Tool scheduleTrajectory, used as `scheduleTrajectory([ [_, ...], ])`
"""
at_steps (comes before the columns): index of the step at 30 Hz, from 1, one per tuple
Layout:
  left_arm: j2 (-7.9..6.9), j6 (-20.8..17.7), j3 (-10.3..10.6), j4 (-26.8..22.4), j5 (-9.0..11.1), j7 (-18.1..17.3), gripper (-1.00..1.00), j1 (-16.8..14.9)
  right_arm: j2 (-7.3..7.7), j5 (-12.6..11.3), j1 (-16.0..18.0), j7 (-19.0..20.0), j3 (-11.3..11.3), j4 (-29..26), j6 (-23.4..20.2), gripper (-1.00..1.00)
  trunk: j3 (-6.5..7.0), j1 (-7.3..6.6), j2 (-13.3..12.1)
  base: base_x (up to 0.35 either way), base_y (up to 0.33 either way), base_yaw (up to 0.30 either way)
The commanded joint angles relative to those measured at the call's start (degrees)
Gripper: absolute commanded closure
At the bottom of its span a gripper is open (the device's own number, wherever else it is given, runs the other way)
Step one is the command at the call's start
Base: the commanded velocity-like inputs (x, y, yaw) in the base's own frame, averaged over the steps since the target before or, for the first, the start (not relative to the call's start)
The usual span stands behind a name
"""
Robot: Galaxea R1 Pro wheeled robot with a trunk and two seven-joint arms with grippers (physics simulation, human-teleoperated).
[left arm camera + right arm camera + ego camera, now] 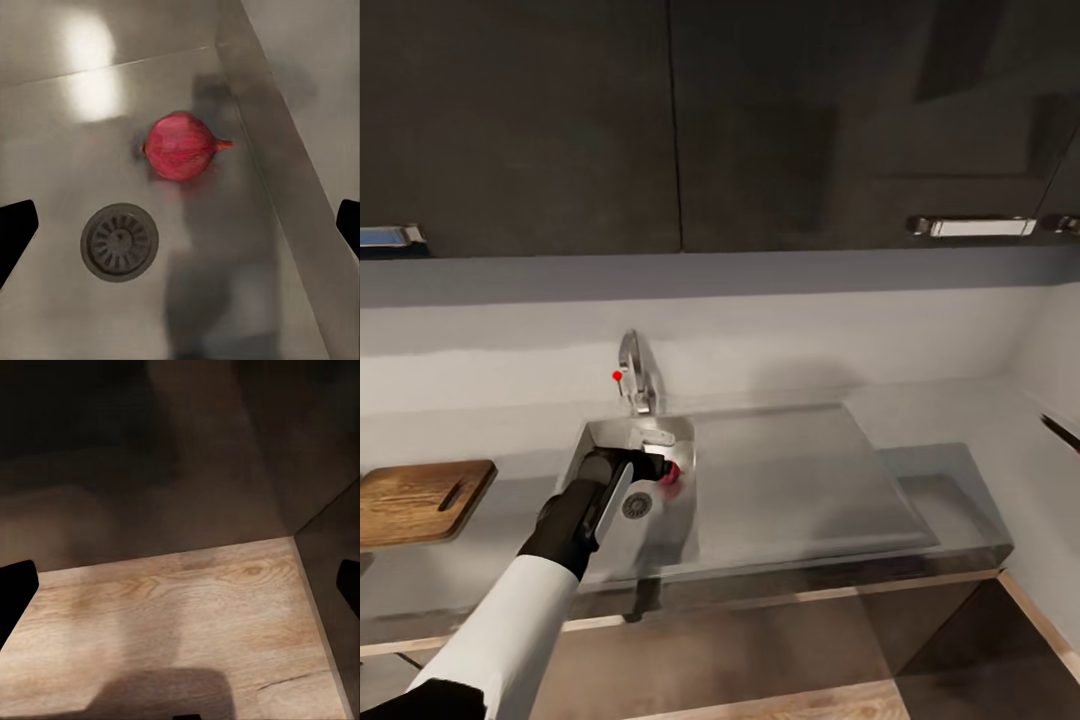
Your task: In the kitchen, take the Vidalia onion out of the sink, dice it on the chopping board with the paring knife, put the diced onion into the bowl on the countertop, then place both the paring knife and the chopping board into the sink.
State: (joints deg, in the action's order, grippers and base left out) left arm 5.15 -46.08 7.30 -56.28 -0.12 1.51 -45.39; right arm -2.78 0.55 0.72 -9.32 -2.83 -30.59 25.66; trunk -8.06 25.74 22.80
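One small pinkish-red rounded Vidalia onion (180,146) lies on the floor of the rectangular grey steel sink (665,545), straight ahead of the left tool (180,225) and a little beyond its fingertips, which hang above the basin. The onion's long axis, from root end to pointed tip, runs across the tool's line of reach, roughly parallel to the gap between the fingers, with the tip towards the basin's near side wall. The round drain (120,241) sits just beside the onion, closer to the tool. The left arm is clearly the nearer one. Its fingers stand wide apart, holding and touching nothing. The right tool (180,585) is likewise spread and empty, hanging over a pale wooden floor (187,615), well away from the sink.
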Motion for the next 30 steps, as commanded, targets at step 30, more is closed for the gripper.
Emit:
scheduleTrajectory([
  [30,0.03,4.6,0.1,7.2,0.5,0.1,-1.0,0.0,-0.03,0.1,0.0,-0.5,-0.3,0.1,0.1,-1.0,-1.47,0.04,0.1,0.127,0.0,0.0],
])
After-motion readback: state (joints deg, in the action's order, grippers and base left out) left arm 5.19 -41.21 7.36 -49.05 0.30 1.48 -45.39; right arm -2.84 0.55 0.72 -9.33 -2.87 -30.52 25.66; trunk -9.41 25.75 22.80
